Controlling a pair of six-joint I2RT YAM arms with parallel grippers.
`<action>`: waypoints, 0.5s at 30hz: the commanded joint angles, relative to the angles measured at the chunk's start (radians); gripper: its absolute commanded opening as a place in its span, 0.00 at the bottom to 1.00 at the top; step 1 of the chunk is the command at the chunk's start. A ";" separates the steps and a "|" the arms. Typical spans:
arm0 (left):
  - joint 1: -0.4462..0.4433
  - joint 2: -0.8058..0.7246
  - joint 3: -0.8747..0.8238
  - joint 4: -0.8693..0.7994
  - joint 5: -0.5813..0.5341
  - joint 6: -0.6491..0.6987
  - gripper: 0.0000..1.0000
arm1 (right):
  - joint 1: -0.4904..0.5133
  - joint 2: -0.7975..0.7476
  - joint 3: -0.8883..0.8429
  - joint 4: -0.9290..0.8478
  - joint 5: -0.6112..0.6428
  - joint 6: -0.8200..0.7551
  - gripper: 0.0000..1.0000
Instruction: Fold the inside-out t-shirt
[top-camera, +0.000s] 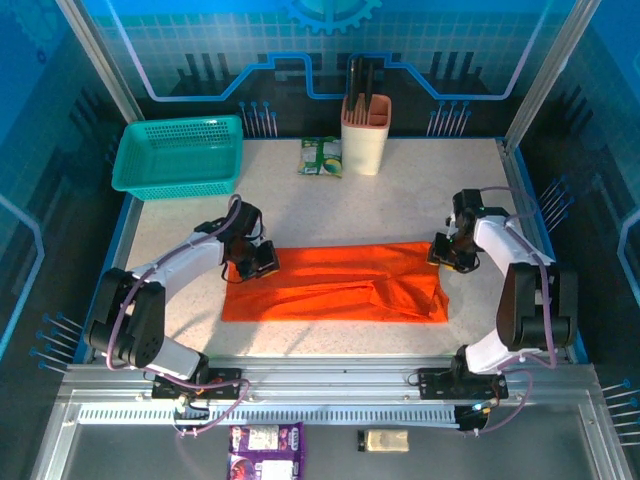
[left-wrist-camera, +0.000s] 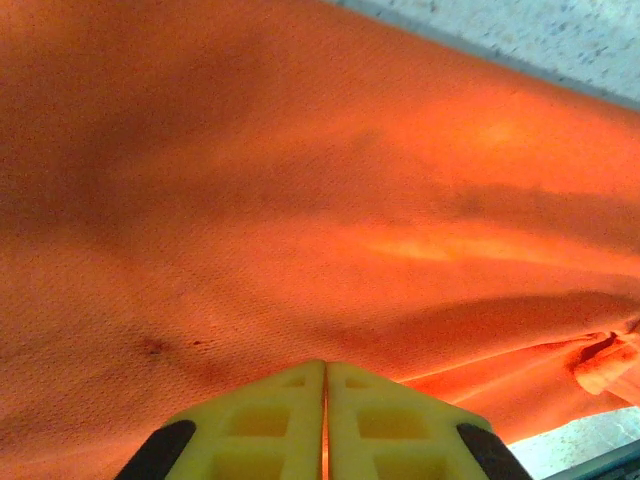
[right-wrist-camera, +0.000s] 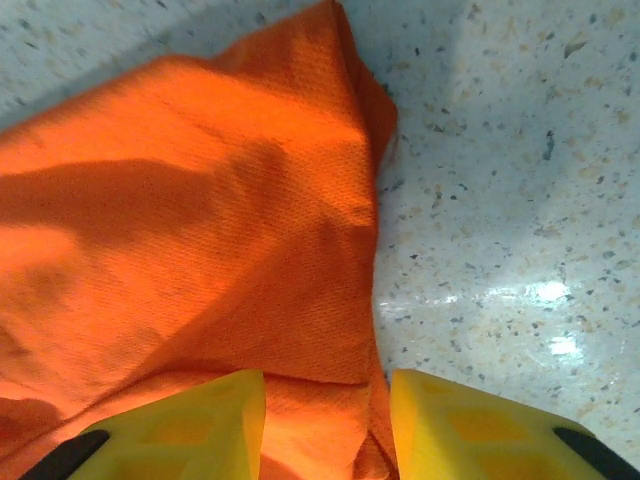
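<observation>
T-shirt (top-camera: 335, 285) lay stretched left-to-right, left gripper (left-wrist-camera: 325, 375) shut above one end, right gripper (right-wrist-camera: 328, 390) parted astride the other.

Bare table (top-camera: 420, 200) lay open beyond the t-shirt (top-camera: 335, 285), while the basket (top-camera: 178, 155), packet (top-camera: 321, 157) and holder (top-camera: 365, 135) crowded the far edge.
</observation>
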 joint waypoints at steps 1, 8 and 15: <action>0.001 -0.031 -0.011 -0.024 -0.003 -0.005 0.10 | -0.021 0.047 -0.011 -0.027 -0.021 -0.057 0.39; 0.000 -0.036 0.000 -0.030 -0.002 -0.011 0.10 | -0.019 0.069 -0.036 -0.044 -0.050 -0.045 0.39; 0.001 -0.041 0.018 -0.049 -0.007 -0.010 0.10 | -0.020 0.061 -0.084 -0.033 -0.084 0.002 0.44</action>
